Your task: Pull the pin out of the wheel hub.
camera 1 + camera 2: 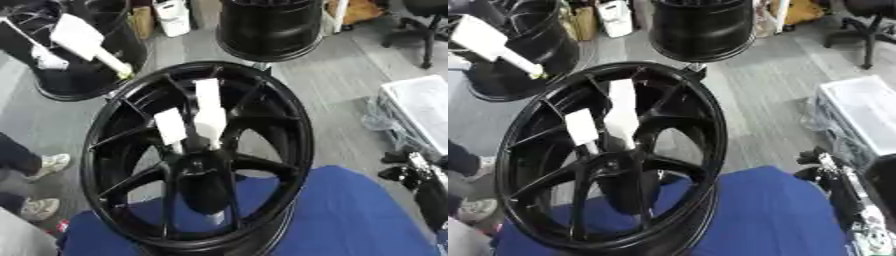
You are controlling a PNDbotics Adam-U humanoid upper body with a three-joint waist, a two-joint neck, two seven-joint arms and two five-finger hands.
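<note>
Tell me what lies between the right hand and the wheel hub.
In the right eye view, the blue cloth and the wheel's black rim lie between the right hand and the hub.

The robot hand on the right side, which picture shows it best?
The right eye view shows it best: the right robot hand reaches up beside the blue cloth, with more of its arm in the picture. The left eye view catches it only at the right edge, partly cut off. Neither picture shows clearly how its fingers are set.
</note>
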